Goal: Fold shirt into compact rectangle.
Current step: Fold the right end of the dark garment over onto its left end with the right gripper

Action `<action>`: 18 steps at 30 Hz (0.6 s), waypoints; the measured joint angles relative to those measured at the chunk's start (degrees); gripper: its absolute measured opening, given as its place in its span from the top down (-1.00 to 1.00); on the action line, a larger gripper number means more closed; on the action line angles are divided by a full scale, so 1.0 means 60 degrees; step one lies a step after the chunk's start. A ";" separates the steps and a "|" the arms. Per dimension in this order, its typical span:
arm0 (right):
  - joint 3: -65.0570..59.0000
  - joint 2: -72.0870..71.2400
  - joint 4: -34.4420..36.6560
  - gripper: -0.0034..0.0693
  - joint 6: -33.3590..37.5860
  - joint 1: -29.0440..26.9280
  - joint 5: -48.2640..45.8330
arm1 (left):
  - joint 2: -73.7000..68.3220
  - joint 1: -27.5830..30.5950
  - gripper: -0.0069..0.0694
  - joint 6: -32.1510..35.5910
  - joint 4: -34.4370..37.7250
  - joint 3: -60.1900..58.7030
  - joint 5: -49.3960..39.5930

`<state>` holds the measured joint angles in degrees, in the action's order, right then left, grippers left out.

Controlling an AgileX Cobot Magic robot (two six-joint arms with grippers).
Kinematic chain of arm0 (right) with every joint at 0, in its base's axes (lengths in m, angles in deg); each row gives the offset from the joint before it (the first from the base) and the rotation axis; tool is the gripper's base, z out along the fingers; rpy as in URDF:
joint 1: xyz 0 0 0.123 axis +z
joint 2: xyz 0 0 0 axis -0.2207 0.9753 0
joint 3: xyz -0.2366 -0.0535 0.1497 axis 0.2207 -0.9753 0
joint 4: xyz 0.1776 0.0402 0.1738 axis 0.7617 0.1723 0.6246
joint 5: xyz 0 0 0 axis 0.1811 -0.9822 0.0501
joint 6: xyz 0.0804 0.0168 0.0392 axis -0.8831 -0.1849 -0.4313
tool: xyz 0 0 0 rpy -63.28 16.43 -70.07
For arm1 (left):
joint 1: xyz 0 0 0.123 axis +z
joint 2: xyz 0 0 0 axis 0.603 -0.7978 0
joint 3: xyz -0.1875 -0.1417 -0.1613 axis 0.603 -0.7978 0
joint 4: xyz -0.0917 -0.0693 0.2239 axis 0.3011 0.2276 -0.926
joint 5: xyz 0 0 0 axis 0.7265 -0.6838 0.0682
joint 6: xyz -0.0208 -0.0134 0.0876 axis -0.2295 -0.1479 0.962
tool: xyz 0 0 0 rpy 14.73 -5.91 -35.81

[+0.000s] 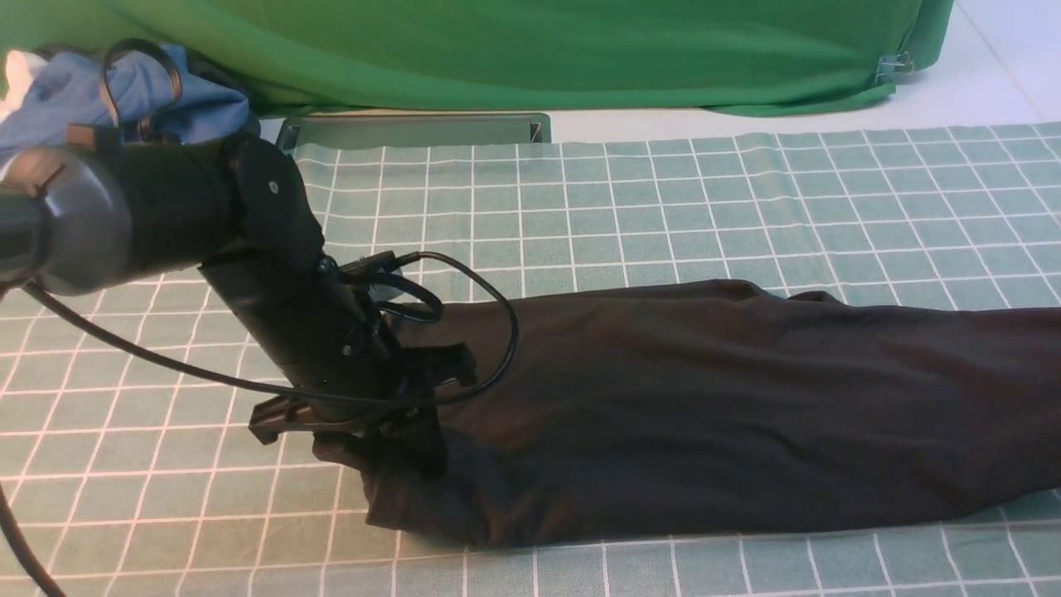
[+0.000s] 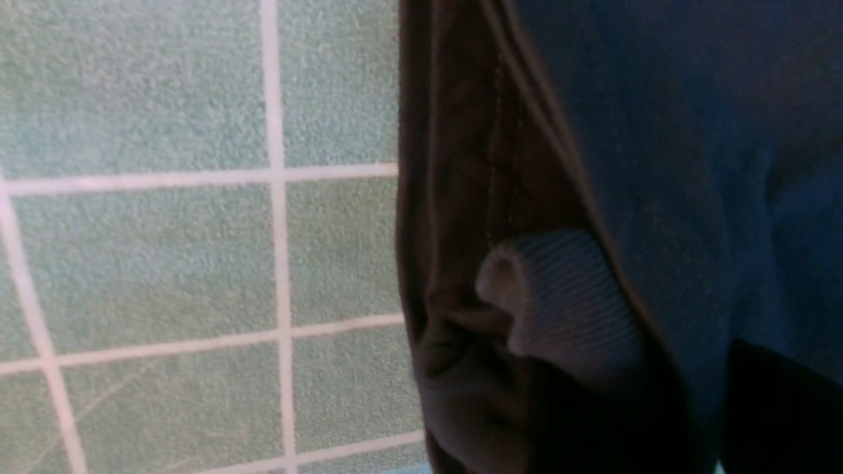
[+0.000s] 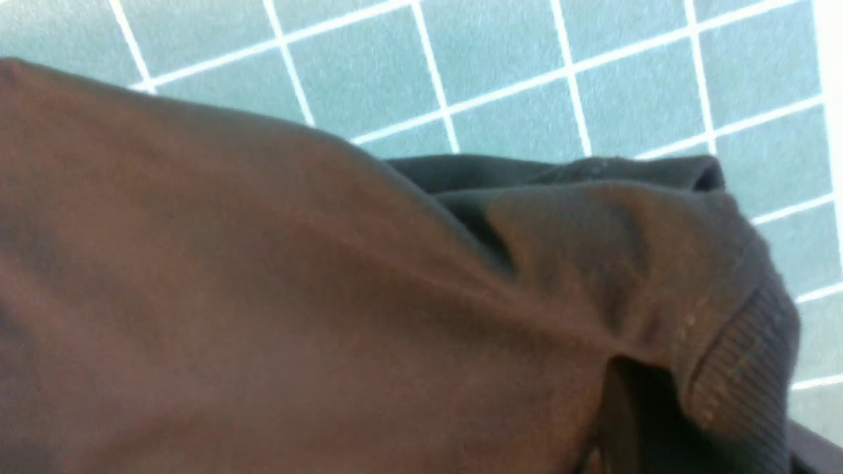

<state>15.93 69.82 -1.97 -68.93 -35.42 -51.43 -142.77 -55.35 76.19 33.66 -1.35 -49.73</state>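
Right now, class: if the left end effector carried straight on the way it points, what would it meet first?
The black shirt: the left end effector points down into its left end, seemingly touching it; the checked cloth lies beneath.

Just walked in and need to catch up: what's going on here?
The robot's left arm reaches down with its fingers at the left end of the black shirt, which lies as a long, narrow folded band across the green checked cloth. Whether they grip it is unclear. The right arm is outside the front view; its wrist camera sits close over the shirt's ribbed edge.
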 joint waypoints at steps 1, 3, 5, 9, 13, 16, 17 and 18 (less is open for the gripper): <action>0.0039 0.0000 0.0000 0.79 0.0063 0.0000 0.0010 | 0.0000 0.0000 -0.06 0.0008 -0.0027 0.0000 0.0000; 0.0152 0.0000 0.0000 0.79 0.0063 0.0000 0.0010 | 0.0000 0.0009 -0.22 0.0028 -0.0073 -0.0008 -0.0035; 0.0421 0.0000 0.0010 0.79 0.0190 0.0000 -0.0055 | 0.0000 0.0103 -0.38 0.0028 -0.0120 0.0043 -0.0286; 0.0899 0.0000 0.0018 0.79 0.0246 -0.0010 -0.0194 | 0.0008 0.0407 -0.52 0.0031 -0.0442 0.0623 -0.1041; 0.1298 0.0000 0.0018 0.79 0.0269 -0.0029 -0.0391 | 0.0059 0.0798 -0.55 -0.0190 -0.0663 0.1417 -0.1357; 0.1433 0.0000 0.0009 0.79 0.0317 -0.0029 -0.0548 | 0.0066 0.1009 -0.54 -0.0241 -0.0726 0.1944 -0.1525; 0.1533 0.0000 0.0009 0.79 0.0328 -0.0029 -0.0695 | 0.0066 0.1108 -0.54 -0.0252 -0.0765 0.2169 -0.1596; 0.1549 0.0000 0.0009 0.79 0.0337 -0.0029 -0.0695 | 0.0066 0.1122 -0.54 -0.0252 -0.0764 0.2204 -0.1597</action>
<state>25.23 69.82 -1.91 -66.91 -35.59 -55.60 -142.37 -48.62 74.68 29.08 11.87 -59.31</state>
